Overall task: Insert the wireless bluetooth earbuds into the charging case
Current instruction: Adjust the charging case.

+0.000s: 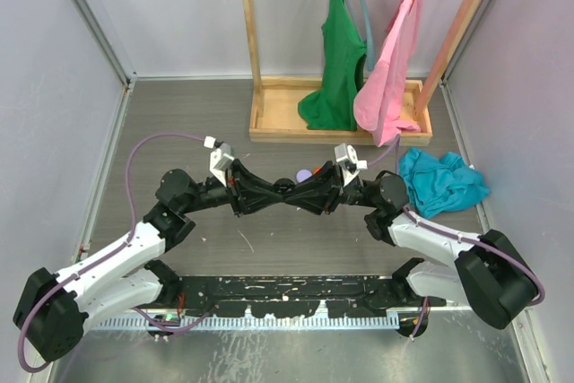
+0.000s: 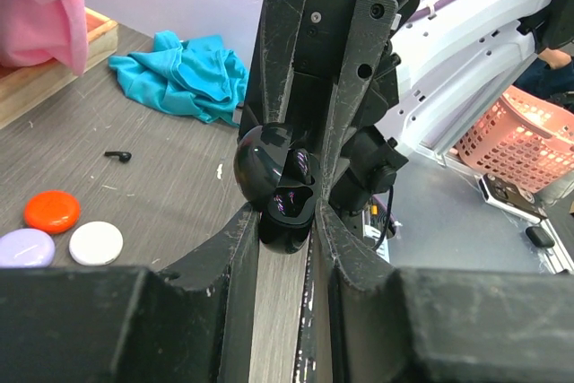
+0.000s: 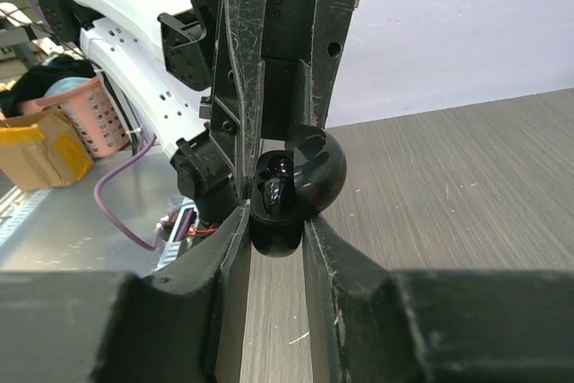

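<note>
Both jaws clench one charging case [image 2: 276, 187]; one earbud [image 2: 117, 156], three discs [image 2: 51, 210] nearby

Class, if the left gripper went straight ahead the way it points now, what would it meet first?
The left gripper already holds the charging case in its jaws; straight beyond, the right gripper faces it, likely the next contact, though depth is unclear.

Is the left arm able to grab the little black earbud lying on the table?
Probably not yet: the left hand is shut on the charging case. Nothing covers the earbud, though.
</note>
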Tool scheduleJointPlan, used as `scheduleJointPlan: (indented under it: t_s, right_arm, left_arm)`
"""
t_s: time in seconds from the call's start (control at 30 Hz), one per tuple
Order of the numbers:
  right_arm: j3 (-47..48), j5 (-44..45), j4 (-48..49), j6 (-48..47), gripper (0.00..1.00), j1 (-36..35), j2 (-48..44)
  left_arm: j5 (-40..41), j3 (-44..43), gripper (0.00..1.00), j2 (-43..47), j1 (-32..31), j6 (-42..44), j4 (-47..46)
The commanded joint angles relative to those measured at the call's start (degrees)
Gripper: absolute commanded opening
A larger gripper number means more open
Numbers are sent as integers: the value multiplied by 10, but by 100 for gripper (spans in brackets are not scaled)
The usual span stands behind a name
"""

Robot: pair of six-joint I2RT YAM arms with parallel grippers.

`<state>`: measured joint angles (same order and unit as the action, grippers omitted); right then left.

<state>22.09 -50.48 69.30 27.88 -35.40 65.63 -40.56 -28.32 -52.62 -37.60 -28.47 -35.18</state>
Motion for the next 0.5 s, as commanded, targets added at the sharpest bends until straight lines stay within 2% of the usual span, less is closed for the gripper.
scheduleJointPlan:
  t_s: [0.0,0.1,0.2,0.47]
  right_arm:
    - [26,-27,99,59,8,1,17]
    - [26,-23,133,83,8,1,29]
    - [26,-15,146,93,8,1,32]
    - [28,-10,151,96,7,1,32]
  left_arm:
    - [5,-9,14,17,2,18,-3]
    - [8,-4,29,21,2,17,-6]
    - [10,4,38,18,2,11,-15]
    - [11,7,49,-1,2,-3,-45]
